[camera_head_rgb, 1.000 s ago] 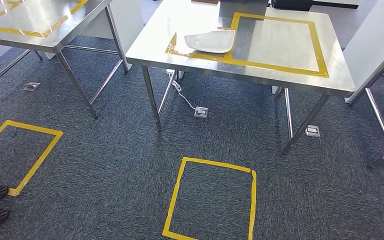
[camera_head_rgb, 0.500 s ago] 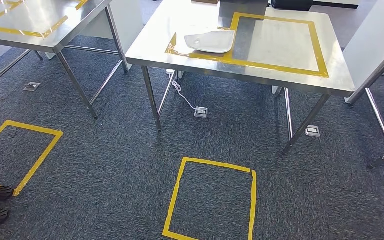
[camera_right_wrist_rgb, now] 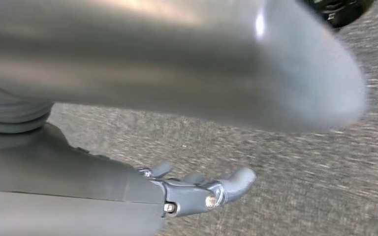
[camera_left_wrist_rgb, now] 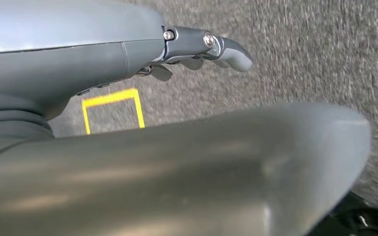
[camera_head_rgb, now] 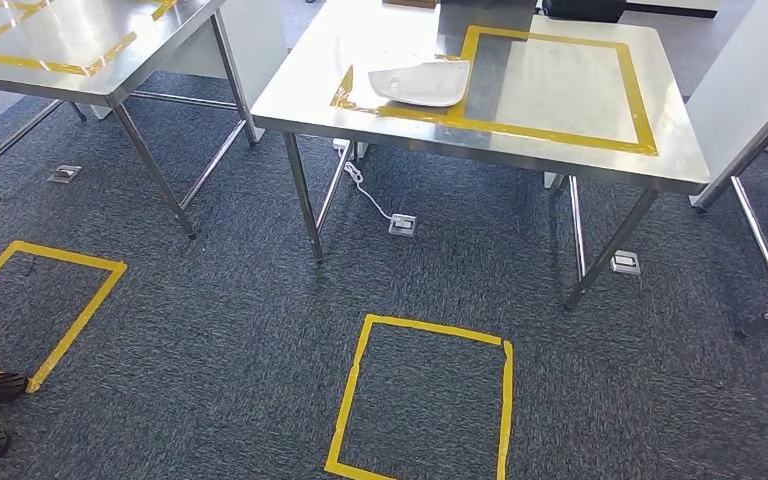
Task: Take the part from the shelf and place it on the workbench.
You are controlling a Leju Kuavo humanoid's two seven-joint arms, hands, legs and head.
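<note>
Part already on counter, both hands empty.
White curved plastic part lies at steel counter's near-left corner, long axis along front edge; left hand and right hand hang loosely open, neither clearly nearer.

Part: the white, shallow, curved moulded shell I see from my head view, glossy, smooth and pale.
Pose: it lies flat, its broad side up, one end tapering towards the near left table corner.
Place: it rests on the steel workbench with the brushed metal top, near the front left corner.
Relation: its right end overlaps the yellow tape rectangle marked on that top.
</note>
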